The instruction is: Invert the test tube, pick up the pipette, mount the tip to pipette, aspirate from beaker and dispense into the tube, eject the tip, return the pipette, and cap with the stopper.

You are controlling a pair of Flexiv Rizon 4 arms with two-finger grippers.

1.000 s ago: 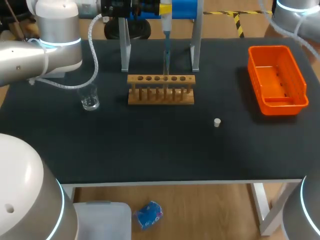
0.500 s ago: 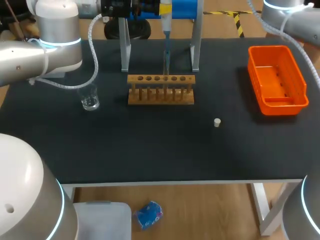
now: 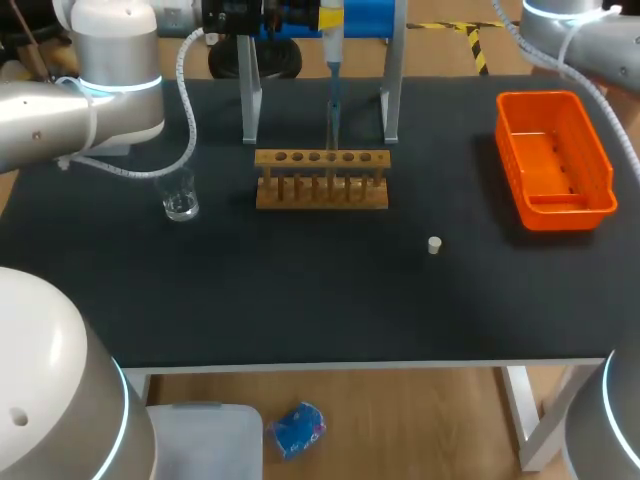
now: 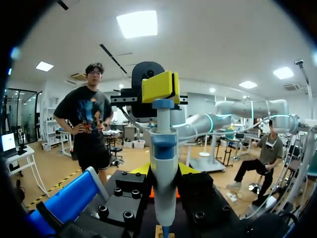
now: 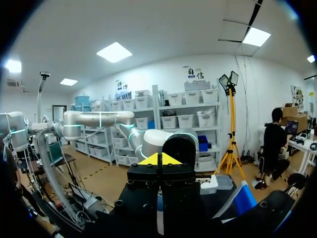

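Pipette (image 4: 164,148) clamped in left claw (image 4: 164,173) — arm (image 3: 60,110) high.

Top edge cuts things short

In the head view the pipette (image 3: 332,45) runs off the upper middle edge. Whether the wooden rack (image 3: 321,192) holds a test tube is too small to tell. Both arms are cropped at the upper corners.

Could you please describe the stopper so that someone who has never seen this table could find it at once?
On the black table, find the orange bin at the right side and the wooden rack in the middle. Nearer the front edge than both, between them, stands the stopper. It is the only small white thing on the table, standing alone and touching nothing.
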